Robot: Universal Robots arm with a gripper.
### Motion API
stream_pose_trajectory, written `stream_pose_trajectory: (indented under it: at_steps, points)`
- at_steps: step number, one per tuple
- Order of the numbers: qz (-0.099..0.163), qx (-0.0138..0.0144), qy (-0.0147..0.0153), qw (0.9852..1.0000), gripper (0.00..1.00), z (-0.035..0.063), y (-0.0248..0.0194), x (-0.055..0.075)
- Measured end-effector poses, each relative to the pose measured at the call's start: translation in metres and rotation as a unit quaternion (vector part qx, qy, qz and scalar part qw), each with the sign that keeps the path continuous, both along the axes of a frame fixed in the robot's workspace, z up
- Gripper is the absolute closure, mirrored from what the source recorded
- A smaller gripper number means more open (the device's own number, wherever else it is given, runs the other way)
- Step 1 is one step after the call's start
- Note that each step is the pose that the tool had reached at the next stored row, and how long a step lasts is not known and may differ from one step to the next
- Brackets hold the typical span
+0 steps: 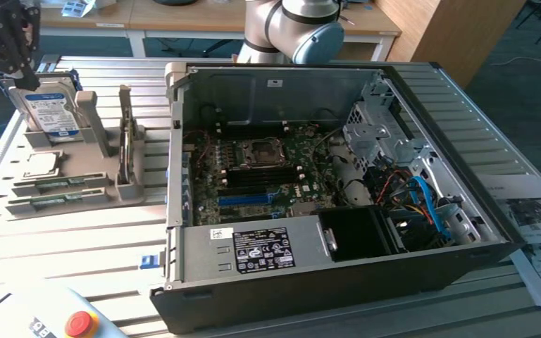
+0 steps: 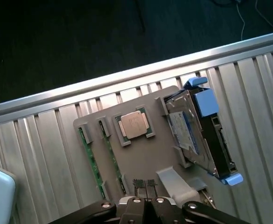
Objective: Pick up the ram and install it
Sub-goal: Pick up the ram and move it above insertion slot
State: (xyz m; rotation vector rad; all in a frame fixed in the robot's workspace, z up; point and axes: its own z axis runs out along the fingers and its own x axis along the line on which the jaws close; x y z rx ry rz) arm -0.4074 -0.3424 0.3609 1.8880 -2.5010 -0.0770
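Claw (image 1: 26,77) pinched shut, nothing held, hung over hard drive (image 1: 50,113) at far end of holder (image 1: 87,158). Ram (image 1: 50,185) slotted on edge at near end, past processor chip (image 1: 43,163); long axis laid across exterior view's left-right.

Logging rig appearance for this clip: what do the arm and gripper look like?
The arm is a silver-grey tube with rounded joints, one closed by a pale blue-grey cap. The gripper is black, with linked fingers, bright round screw heads and small ridged tips.
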Motion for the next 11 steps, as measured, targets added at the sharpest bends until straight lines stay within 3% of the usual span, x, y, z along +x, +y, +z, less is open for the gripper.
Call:
stream_pose_trajectory:
  at_steps: [6,11]
  points:
    - [0.053,-0.0006,0.0002,0.9986,0.90,-0.0004,0.0000,0.0000]
    - [0.097,-0.0011,0.0003,0.9953,0.90,-0.0007,0.0000,0.0000]
